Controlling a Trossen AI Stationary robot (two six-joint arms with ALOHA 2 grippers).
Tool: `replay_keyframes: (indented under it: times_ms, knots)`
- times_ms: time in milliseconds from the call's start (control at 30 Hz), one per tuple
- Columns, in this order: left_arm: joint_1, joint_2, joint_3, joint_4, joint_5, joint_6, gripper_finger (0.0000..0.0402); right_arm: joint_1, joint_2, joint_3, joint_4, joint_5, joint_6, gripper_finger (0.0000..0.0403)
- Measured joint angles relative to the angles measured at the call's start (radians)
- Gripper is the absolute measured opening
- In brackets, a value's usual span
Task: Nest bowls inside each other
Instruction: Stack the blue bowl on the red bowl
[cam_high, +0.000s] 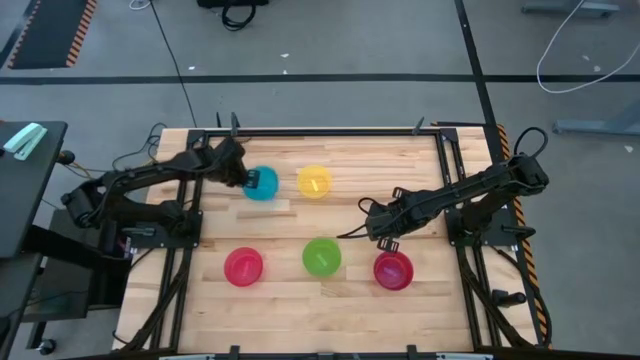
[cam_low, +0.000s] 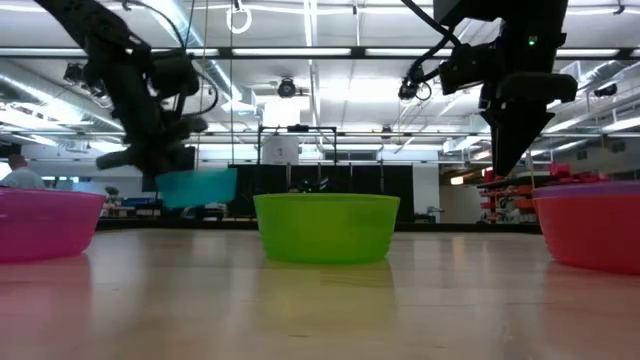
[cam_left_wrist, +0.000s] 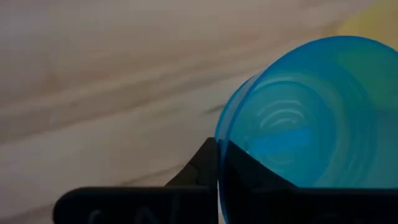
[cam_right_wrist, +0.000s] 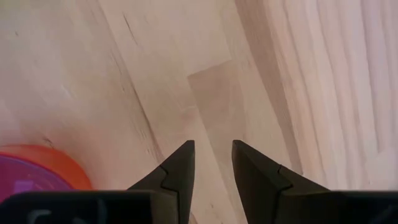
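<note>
Nearest us on the wooden surface (cam_high: 330, 310) sit the pink bowl (cam_high: 243, 266), the green bowl (cam_high: 321, 256) and a purple bowl already nested in the orange bowl (cam_high: 393, 270). Just behind that pair our right claw (cam_high: 384, 238) hovers empty, fingers narrowly parted. Farther back, our left claw (cam_high: 240, 178) grips the blue bowl (cam_high: 262, 184) by its rim, lifted, beside the yellow bowl (cam_high: 314, 182). One nesting looks done; four bowls remain.

You have the blue bowl (cam_high: 262, 184) lifted off the counter and tilted, its rim pinched by the left fingers (cam_left_wrist: 208, 163), just beside the upright yellow bowl (cam_high: 314, 182). Nearer you, the pink bowl (cam_high: 243, 266) and green bowl (cam_high: 321, 256) sit upright, apart. The purple bowl (cam_high: 393, 269) sits nested in the orange bowl (cam_right_wrist: 71, 171).
</note>
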Motion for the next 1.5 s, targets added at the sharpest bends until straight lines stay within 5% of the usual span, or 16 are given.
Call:
replay_keyframes:
  times_ms: [300,633,900,1133,1500]
  knots:
    - [-0.064,0.0,0.229,-0.168,0.016,0.011,0.0007,0.0,0.0,0.0,0.0,0.024,-0.026,0.0114]
    - [-0.353,0.0,0.34,-0.345,0.017,-0.096,0.0007,-0.06,0.0,0.0,0.0,0.047,-0.052,0.0114]
    - [-0.68,0.0,0.34,-0.581,-0.074,-0.387,0.0007,-0.069,0.0,0.0,0.0,0.045,-0.054,0.0114]
    - [-0.948,0.0,0.34,-0.597,-0.146,-0.673,0.0009,-0.069,0.0,0.0,0.023,0.045,-0.081,0.0114]
    - [-1.203,0.047,0.309,-0.636,-0.23,-1.017,0.0007,-0.069,0.0,0.0,0.034,0.045,-0.087,0.0114]
